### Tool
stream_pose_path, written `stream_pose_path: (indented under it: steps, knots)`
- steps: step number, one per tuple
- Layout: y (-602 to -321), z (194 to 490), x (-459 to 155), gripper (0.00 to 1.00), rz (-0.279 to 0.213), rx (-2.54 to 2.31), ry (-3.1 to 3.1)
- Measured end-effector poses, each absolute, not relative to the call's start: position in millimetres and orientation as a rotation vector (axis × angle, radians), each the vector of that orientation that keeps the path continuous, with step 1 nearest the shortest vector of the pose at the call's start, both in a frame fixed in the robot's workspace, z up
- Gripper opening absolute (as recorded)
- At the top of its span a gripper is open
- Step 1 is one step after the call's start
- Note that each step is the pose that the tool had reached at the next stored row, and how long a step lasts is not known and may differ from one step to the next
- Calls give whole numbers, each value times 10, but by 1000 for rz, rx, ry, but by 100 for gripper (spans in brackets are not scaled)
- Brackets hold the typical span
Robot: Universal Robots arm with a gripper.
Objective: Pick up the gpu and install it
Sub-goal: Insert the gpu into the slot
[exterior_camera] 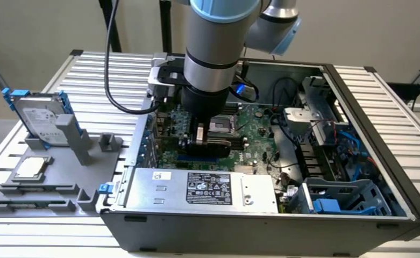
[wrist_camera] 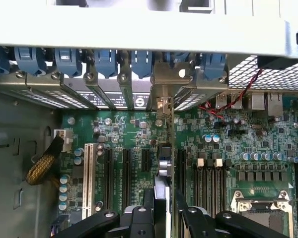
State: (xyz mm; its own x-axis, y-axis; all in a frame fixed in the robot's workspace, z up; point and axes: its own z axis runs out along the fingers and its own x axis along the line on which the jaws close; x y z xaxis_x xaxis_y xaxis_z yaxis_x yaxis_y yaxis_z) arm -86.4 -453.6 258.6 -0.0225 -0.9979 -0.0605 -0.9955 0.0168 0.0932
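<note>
I've got the gripper [exterior_camera: 208,141] clenched on the gpu [wrist_camera: 164,166], edge-down at a motherboard [wrist_camera: 124,131] slot by the case's [exterior_camera: 195,231] rear wall. Pickup is done; seating looks unfinished.

The motherboard [wrist_camera: 134,134] is green, slot clips [wrist_camera: 105,62] blue, case [exterior_camera: 267,231] grey, gpu [exterior_camera: 221,147] black-faced.

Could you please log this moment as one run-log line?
stage: gpu install | gripper: shut on gpu | place: inside open case, card edge-on over motherboard expansion slots | seating: cannot tell
</note>
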Motion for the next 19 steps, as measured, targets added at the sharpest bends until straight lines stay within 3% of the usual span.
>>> stream_pose_path:
  steps: [19]
  knots:
    - [-4548,2547,-790,27,-198,2166,-2208]
